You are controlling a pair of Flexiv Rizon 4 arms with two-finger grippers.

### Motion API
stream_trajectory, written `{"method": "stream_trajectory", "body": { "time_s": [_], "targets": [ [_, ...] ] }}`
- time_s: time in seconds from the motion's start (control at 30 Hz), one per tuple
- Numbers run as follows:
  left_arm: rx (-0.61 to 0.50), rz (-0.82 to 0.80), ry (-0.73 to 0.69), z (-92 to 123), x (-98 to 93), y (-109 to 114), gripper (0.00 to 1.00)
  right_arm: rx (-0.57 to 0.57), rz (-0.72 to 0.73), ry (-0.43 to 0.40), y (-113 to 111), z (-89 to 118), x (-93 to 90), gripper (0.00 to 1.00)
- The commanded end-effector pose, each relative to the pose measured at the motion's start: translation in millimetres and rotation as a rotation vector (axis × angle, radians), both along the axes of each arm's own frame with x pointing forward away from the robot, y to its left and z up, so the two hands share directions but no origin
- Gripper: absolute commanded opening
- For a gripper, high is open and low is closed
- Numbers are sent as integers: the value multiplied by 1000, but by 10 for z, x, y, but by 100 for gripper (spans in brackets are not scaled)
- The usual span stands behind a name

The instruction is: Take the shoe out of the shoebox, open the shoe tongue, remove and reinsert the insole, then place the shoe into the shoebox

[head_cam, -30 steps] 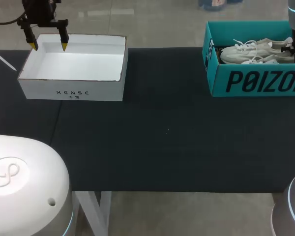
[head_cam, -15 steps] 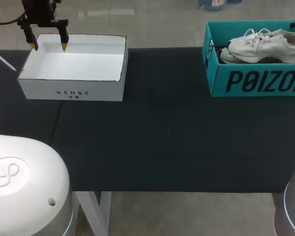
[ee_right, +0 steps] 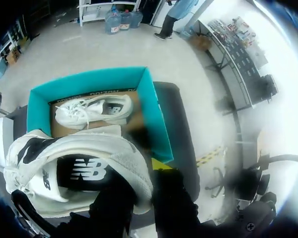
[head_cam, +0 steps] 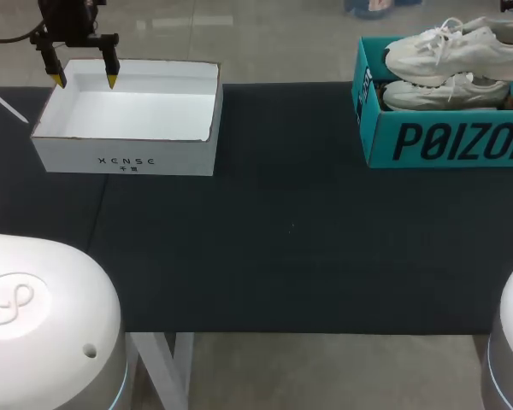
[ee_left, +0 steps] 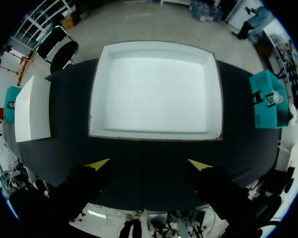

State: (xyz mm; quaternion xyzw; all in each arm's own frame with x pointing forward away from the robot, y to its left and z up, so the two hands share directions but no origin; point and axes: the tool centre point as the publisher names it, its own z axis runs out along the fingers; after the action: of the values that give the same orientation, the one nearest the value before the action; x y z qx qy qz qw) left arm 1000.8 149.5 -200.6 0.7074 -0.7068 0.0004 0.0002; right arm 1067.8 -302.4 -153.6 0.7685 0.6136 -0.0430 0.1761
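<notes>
Extraction step: right gripper (ee_right: 139, 181) grasped shoe (head_cam: 449, 51) above shoebox (head_cam: 427, 141) (upper right); left gripper (head_cam: 81, 79) gaped. Next, probably: table placement, tongue opening.

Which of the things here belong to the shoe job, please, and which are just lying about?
In the job: lifted shoe, shoebox, right pincer shut on that shoe.
Lying about for now: white box, second shoe in the shoebox, left pincer open over the white box.
</notes>
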Motion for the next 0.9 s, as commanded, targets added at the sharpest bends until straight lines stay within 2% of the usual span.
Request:
{"method": "stream_trajectory", "body": {
  "time_s": [0.03,0.4,0.43,0.63,0.7,0.73,0.9],
  "targets": [
    [0,0,0,1,-3,0,100,0,1,-6,35,154,-67,0],
    [0,0,0,1,-3,0,100,0,1,-6,35,154,-67,0],
    [0,0,0,1,-3,0,100,52,-63,-9,54,163,-134,0],
    [0,0,0,1,-3,0,100,-109,-222,-157,552,505,-723,0],
    [0,0,0,1,-3,0,100,-105,-226,-195,740,565,-888,0],
    [0,0,0,1,-3,0,100,-128,-223,-199,855,566,-972,0],
    [0,0,0,1,-3,0,100,-104,-181,-193,1396,439,-1371,0]
  ]
}}
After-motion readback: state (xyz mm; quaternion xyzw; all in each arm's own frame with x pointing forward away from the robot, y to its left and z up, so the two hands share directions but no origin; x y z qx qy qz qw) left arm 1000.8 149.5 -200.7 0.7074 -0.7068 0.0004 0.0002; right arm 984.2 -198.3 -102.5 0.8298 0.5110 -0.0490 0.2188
